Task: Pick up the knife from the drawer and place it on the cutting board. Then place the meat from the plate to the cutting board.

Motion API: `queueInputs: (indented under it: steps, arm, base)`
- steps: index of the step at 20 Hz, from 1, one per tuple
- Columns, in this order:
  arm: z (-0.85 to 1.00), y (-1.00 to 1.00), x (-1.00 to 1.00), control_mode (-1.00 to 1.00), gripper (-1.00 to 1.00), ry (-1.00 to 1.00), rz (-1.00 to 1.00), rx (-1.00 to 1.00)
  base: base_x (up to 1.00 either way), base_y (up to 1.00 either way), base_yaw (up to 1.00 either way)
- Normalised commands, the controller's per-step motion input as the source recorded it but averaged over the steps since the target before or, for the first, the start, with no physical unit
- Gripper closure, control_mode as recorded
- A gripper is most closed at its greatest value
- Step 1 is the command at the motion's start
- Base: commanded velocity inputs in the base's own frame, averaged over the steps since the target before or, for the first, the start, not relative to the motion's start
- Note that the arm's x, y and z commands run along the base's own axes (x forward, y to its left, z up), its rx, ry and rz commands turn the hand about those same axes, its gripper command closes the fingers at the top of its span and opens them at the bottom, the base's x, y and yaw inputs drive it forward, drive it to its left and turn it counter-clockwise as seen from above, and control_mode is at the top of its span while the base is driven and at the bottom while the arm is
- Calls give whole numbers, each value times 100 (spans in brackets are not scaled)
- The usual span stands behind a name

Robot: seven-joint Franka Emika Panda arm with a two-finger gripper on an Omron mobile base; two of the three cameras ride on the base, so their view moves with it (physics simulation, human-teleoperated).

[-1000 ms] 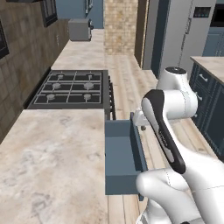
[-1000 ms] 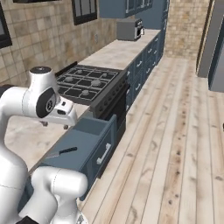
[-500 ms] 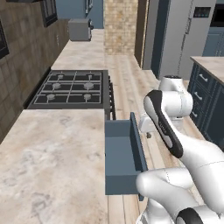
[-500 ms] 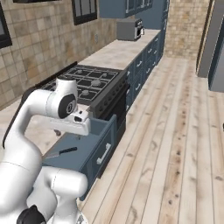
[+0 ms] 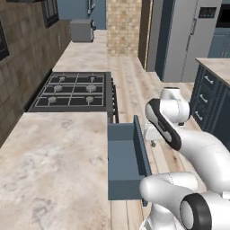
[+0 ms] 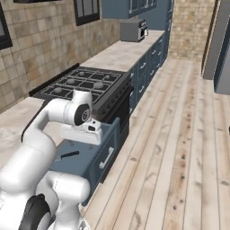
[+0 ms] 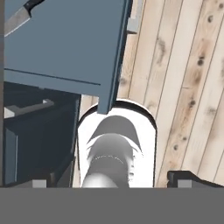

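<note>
Hanging beside the stove (image 5: 74, 90), wide-open empty jaws overlook the drawer (image 5: 123, 161) holding the knife (image 7: 19, 15).

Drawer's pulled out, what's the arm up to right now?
The drawer beside the stove stands open with the knife lying inside, untouched. The arm's hand hangs over the drawer's front edge, fingers open and empty. The knife pickup has not yet begun.
</note>
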Motion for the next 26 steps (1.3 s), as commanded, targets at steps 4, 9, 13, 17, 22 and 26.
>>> queueInputs:
  steps: [4,9,13,17,22,26]
  arm:
    - [-26,0,49,-100,-100,13,0,0]
    - [-34,0,54,-100,-100,9,0,0]
    - [-33,4,40,-100,-100,0,0,0]
    - [-24,0,33,-100,-100,0,0,-2]
    - [-33,0,23,-100,-100,4,0,-1]
    - [-46,0,29,-100,-100,2,0,0]
  base:
    - [0,0,0]
    - [0,0,0]
    - [0,0,0]
    - [0,0,0]
    - [0,0,0]
    - [0,0,0]
